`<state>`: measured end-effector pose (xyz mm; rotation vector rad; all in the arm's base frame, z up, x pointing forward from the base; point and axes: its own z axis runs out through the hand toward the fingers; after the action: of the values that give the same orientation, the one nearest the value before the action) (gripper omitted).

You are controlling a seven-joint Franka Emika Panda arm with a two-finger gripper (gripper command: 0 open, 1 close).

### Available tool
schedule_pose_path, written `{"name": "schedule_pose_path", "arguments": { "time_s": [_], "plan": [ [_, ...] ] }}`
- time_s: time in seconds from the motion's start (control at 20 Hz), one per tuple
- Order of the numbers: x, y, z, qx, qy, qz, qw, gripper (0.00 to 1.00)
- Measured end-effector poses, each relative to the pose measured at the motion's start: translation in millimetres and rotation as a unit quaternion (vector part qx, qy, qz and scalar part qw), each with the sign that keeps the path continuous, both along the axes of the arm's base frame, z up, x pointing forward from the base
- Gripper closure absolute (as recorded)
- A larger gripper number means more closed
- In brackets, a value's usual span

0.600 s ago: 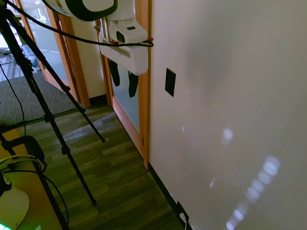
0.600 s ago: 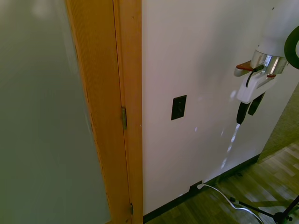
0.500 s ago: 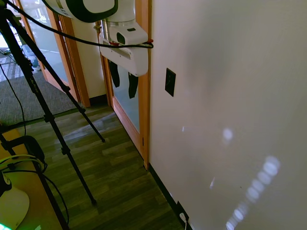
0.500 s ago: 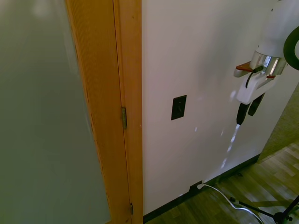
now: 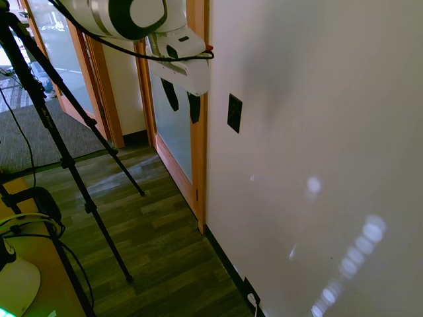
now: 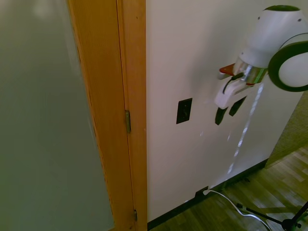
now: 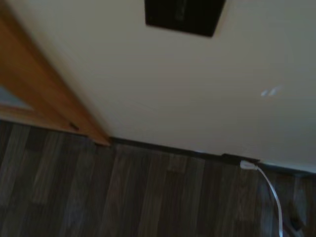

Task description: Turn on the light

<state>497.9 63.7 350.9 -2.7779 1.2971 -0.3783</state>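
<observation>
No lamp shows; the light's switch (image 5: 234,113) is a small black upright plate on the white wall, seen again as the switch (image 6: 184,110) just right of the wooden door frame and as the switch (image 7: 184,15) in the blurred wrist view. My gripper (image 5: 182,103) hangs fingers-down in front of the door frame, level with the plate. In the second exterior view the gripper (image 6: 227,110) is a short way right of the plate and apart from it. Its two black fingers stand spread with nothing between them.
A wooden door frame (image 6: 130,110) with a frosted glass panel (image 6: 43,125) borders the wall beside the switch. A dark socket plate (image 6: 200,193) with a white cord (image 6: 236,204) sits at the baseboard below. Wood floor (image 5: 158,238) runs along the wall.
The arm has swung toward the wall, bringing the gripper much closer to the switch and a little higher. The fingers stay spread.
</observation>
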Motion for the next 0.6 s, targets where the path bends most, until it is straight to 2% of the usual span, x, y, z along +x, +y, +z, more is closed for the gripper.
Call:
{"name": "schedule_pose_path", "arguments": {
  "time_s": [0.3,0.35,0.5,0.6],
  "plan": [
    [79.5,1.5,-39.2,0.014,-0.061,-0.023,0.9978,0.00],
    [90.0,1.6,-44.4,0.016,-0.072,-0.023,0.9970,1.00],
    [115.2,9.2,-56.3,0.024,-0.091,-0.029,0.9951,1.00],
    [120.2,11.9,-66.6,0.030,-0.095,-0.037,0.9943,1.00]
  ]
}}
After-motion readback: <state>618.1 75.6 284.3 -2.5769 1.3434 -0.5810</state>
